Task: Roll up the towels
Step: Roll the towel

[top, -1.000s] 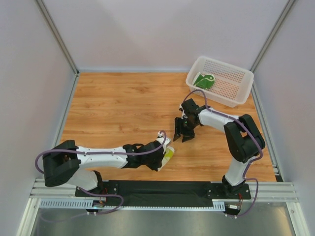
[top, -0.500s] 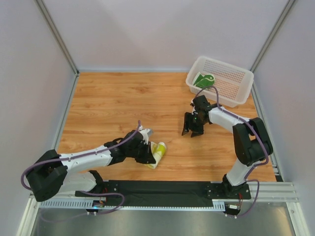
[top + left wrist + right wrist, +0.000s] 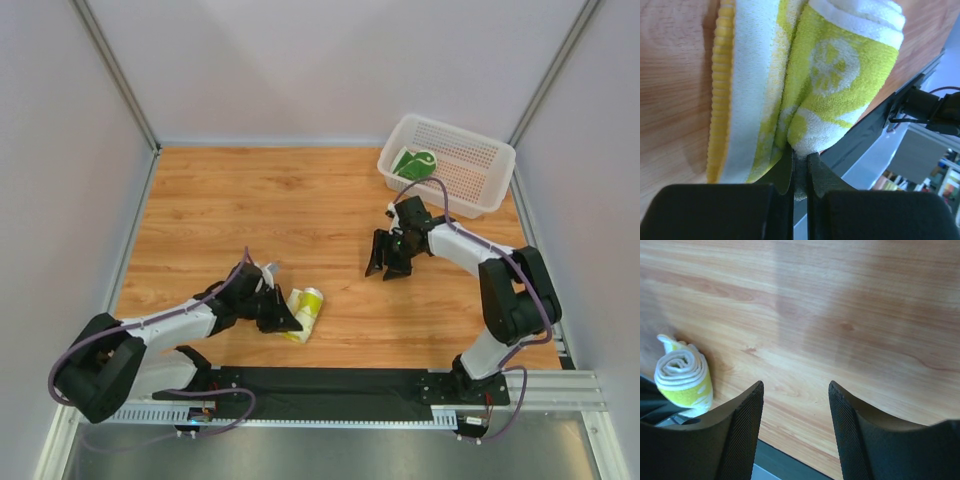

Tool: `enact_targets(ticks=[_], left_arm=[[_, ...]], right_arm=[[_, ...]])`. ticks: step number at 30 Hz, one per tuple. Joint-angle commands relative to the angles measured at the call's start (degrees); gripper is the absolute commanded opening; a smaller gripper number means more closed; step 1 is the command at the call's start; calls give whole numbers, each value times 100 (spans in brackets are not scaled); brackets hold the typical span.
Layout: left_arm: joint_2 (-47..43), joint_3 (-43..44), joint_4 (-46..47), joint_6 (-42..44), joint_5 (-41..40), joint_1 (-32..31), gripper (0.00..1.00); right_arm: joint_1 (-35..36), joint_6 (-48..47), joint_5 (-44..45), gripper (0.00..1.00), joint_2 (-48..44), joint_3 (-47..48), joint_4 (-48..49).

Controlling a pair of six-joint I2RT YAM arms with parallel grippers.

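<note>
Grips the rolled cream-yellow towel [image 3: 306, 312] by its lower edge with the left end effector [image 3: 799, 156], jaws pinched nearly together on the cloth, low over the near-left part of the wooden tabletop [image 3: 240, 215]. Holds the right end effector [image 3: 388, 266] parted and empty above bare wood, well apart from that roll. Keeps the dark green towel [image 3: 414, 162] inside the white perforated basket [image 3: 470, 198] at the far right.

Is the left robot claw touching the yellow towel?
Touching. The left wrist view shows the left gripper pinched shut on an edge of the rolled yellow towel, with cloth squeezed between its fingers.
</note>
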Motion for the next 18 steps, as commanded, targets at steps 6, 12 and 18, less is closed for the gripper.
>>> enact_targets(ticks=[6,12,18], left_arm=[[76,-900,1032,-1160,571,695,0],[6,-1015,796,-1364,695,1039,0],[155,-901,286,-1153,879,1399,0]], right_arm=[[423,393,-1587,62,-964,-973,1796],[1303,745,-1447,66,-1072,-1440,2930],[1980,1255,-1394,66,-466,-1581,4257]])
